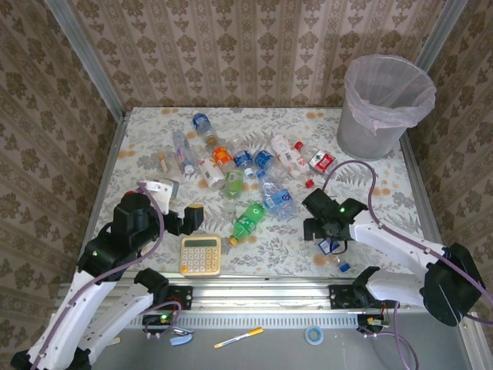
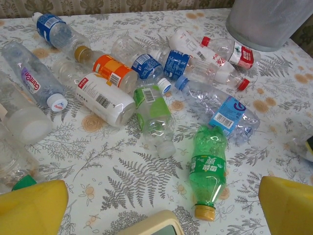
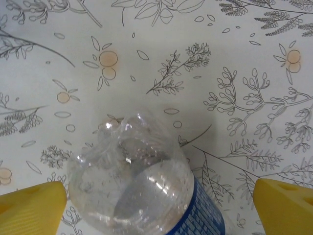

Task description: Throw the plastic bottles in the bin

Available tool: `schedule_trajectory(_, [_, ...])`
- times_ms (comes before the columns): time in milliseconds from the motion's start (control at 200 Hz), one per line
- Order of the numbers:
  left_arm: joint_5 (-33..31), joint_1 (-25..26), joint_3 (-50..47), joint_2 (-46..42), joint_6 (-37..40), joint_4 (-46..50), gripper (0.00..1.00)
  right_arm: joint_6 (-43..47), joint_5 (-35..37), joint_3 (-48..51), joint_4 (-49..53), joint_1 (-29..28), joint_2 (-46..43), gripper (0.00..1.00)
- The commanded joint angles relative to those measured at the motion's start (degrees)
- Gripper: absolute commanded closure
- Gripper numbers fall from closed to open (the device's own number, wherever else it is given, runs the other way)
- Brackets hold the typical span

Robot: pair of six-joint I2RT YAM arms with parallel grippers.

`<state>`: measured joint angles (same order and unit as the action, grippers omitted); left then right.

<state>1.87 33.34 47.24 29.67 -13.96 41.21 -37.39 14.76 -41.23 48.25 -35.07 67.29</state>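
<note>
Yellow-tipped and spread wide, the right pincer (image 3: 157, 205) straddled a clear blue-labelled bottle (image 3: 132, 181) lying on the surface (image 3: 195, 49). Equally spread, the left pincer (image 2: 160, 205) faced the other bottles (image 2: 146, 83). With the bin (image 1: 370, 131) well apart at the far right corner, the slick, round bottle might roll or squirt free on closing.
</note>
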Motion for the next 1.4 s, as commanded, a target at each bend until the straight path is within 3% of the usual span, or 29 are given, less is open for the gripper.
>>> schedule_trajectory(0, [-1.0, 0.2, -1.1, -2.2, -1.0, 1.8, 0.0, 1.0, -2.2, 1.4, -3.5, 1.5, 2.1, 0.02])
schedule_trajectory(315, [-2.3, 0.0, -2.0, -3.0, -0.9, 1.7, 0.0, 2.4, -5.7, 2.4, -8.3, 3.9, 7.7, 0.13])
schedule_trajectory(735, [-2.5, -0.6, -2.3, -3.0, -0.8, 1.6, 0.0, 3.5, -8.3, 1.9, -10.1, 5.2, 8.5, 0.44])
schedule_trajectory(1020, [-2.5, -1.3, -2.6, -3.0, -0.8, 1.4, 0.0, 6.7, -10.3, -6.6, -8.3, 6.9, -0.2, 0.5])
schedule_trajectory(1240, [-2.1, -1.9, -2.8, -3.0, -0.8, 1.3, 0.0, 10.1, -18.2, -17.5, -9.3, 14.7, -3.4, 0.53])
schedule_trajectory(1400, [-1.9, -2.5, -3.0, -3.0, -0.8, 1.1, 0.0, 11.9, -17.0, -25.3, -14.9, 18.9, -7.1, 0.56])
